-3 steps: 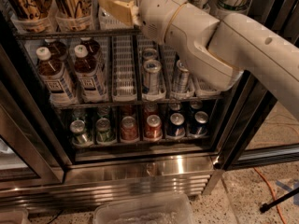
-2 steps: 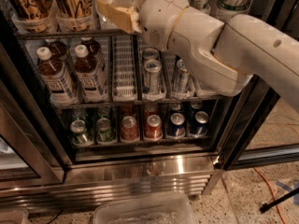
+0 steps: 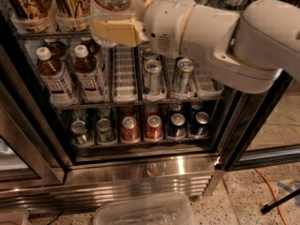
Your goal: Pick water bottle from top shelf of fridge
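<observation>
The water bottle (image 3: 111, 3), clear ribbed plastic with a red-edged label band, is held up in front of the top shelf of the open fridge (image 3: 140, 172). Its base overlaps the front edge of the top shelf (image 3: 42, 33). My gripper (image 3: 115, 32) reaches in from the right on a thick white arm. Its tan fingers (image 3: 117, 32) lie across the lower part of the bottle and are shut on it. The bottle's cap is out of view above.
Tall printed cans (image 3: 28, 1) stand left of the bottle. Below are brown-liquid bottles with white caps (image 3: 54, 74), cans (image 3: 152, 76) and a rack of small cans (image 3: 129, 128). A clear plastic bin (image 3: 145, 212) and an orange cable (image 3: 272, 191) lie on the floor.
My gripper has drawn back from the top shelf, and its tan fingers now cross the lower part of the water bottle.
</observation>
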Robot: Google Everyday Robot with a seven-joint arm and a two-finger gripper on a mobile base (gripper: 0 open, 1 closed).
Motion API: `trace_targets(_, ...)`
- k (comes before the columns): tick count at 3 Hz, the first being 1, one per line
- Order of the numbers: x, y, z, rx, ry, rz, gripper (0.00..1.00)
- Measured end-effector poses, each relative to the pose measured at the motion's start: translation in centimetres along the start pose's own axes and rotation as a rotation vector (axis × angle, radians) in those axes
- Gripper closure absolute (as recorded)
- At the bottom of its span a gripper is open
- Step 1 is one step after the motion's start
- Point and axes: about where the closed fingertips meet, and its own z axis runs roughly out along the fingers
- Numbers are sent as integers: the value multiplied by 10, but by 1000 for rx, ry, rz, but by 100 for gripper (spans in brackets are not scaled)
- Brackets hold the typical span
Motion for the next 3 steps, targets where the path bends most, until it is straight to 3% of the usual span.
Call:
trace_targets(2, -8, 23, -30, -128, 151, 72, 100)
trace_targets(3, -8, 27, -32, -139, 163, 107, 100)
